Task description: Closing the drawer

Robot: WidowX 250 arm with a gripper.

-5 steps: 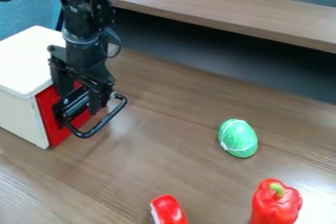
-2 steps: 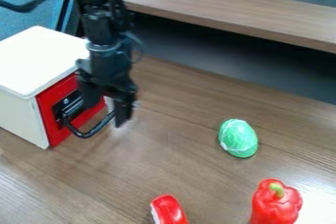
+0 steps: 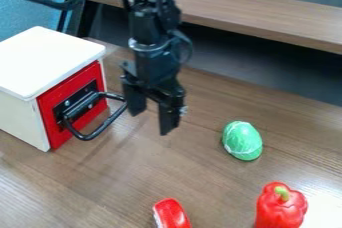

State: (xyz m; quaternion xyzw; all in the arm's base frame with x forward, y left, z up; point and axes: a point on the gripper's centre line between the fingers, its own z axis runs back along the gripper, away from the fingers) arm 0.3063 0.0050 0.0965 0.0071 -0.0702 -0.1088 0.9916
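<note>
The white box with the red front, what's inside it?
The red drawer looks shut, with its black handle sticking out. The white box and drawer front cover the inside, so I can't tell if anything is in there.

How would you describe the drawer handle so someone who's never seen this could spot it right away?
Start at the white box at the left of the view and go to its red front. The handle is the black loop jutting out from that face. Unlike the black gripper to its right, it's a slim bent bar mounted on the box.
</note>
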